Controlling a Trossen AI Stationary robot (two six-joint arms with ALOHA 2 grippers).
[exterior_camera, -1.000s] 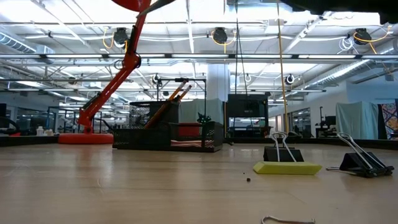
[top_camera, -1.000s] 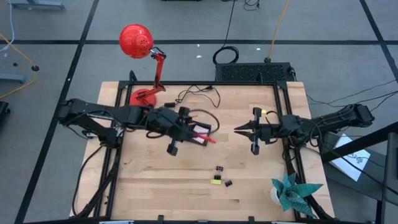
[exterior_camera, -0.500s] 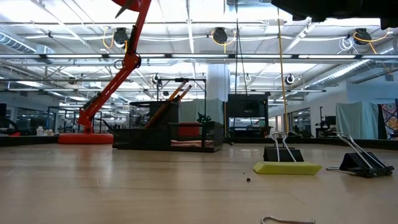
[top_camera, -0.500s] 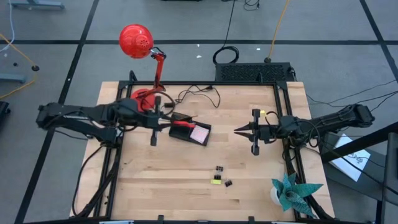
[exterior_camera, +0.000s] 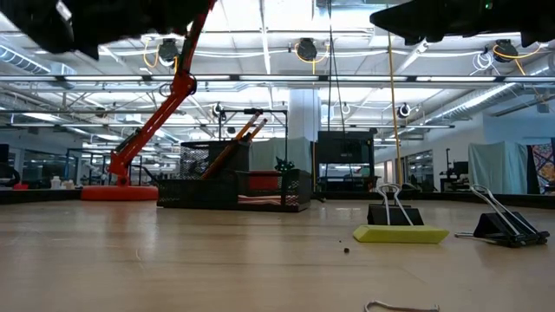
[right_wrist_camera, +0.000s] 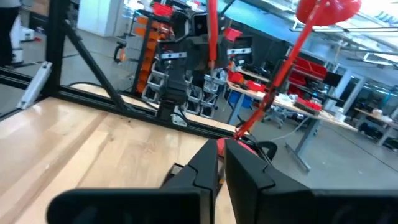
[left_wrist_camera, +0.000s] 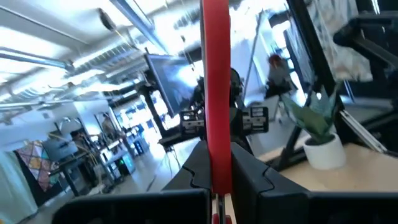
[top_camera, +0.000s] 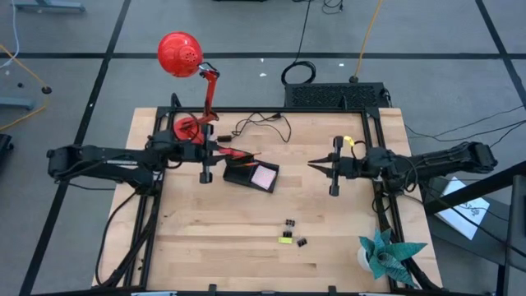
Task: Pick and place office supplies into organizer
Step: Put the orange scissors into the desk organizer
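— High view first. Where's the left gripper?
— Above the table's far-left part, just beside the red desk lamp's base. Fingers clenched on a long red item that pokes out over the organizer. Can't tell what kind of supply it is.
— Organizer?
— Mid-table, black tray, pale pink pad in the low flat section.
— Right gripper?
— Right of the organizer, apart from it, hanging above the wood. Fingers pinched together, nothing between them.
— Loose stuff?
— Binder clips and a yellow-green piece near the front edge, well apart from both grippers. Teal paper plant at the front-right corner.
— Low view?
— Organizer far back, orange pencils standing tilted in the tall compartment. Close up, one clip sits by the yellow-green piece, another clip just beside. Lamp arm at the left.
— Left wrist?
— Red item clamped between the fingers, running straight out ahead.
— Right wrist?
— Own fingers together, empty. Left arm across the table, red item sticking up from it.
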